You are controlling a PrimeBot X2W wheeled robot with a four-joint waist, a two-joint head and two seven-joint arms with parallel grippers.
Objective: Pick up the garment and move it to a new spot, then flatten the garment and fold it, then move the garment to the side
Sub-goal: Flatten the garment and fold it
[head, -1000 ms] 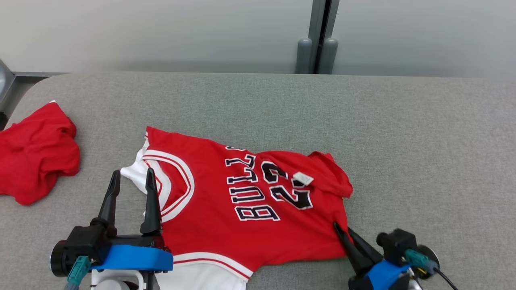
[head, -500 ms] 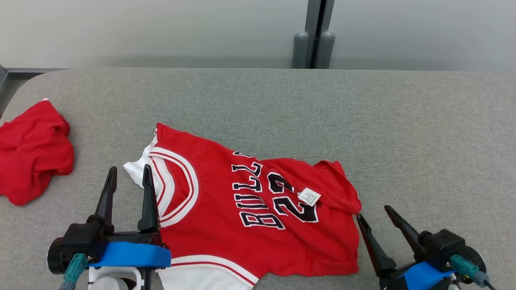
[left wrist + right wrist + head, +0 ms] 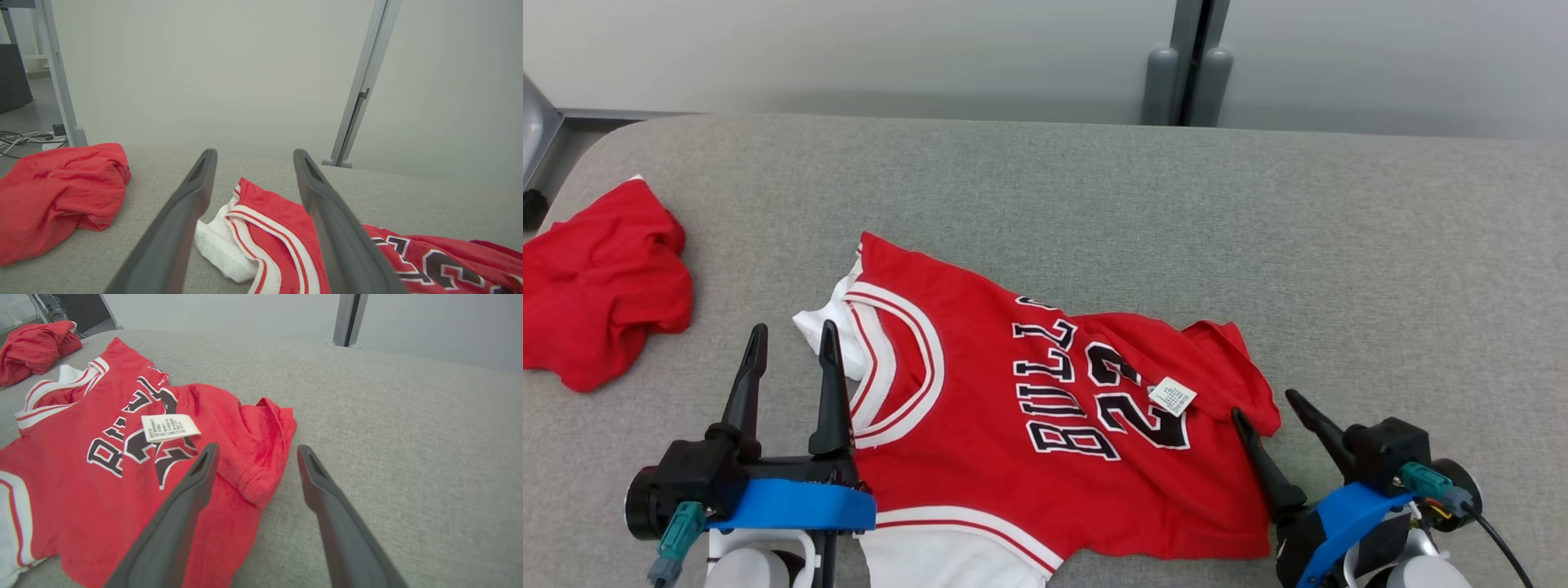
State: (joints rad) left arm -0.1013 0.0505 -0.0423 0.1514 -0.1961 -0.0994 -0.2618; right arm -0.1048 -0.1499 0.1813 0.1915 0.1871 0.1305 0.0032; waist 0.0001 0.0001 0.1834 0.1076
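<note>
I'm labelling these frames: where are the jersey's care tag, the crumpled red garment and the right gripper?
care tag [image 3: 1173,396], head view, middle of the white label.
crumpled red garment [image 3: 600,286], head view, centre of the heap.
right gripper [image 3: 1263,403], head view, midway between its open fingertips.

Grey table [image 3: 1094,180] holds a red jersey [image 3: 980,482] and a crumpled red cloth [image 3: 596,278].

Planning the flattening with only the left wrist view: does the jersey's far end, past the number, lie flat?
Observer: No. The jersey has its hem end folded back over the number, with a white label showing there.
Operator: Where is the right gripper?
Observer: The right gripper is open and holds nothing. It straddles the edge of that folded corner, above the grey surface.
</note>
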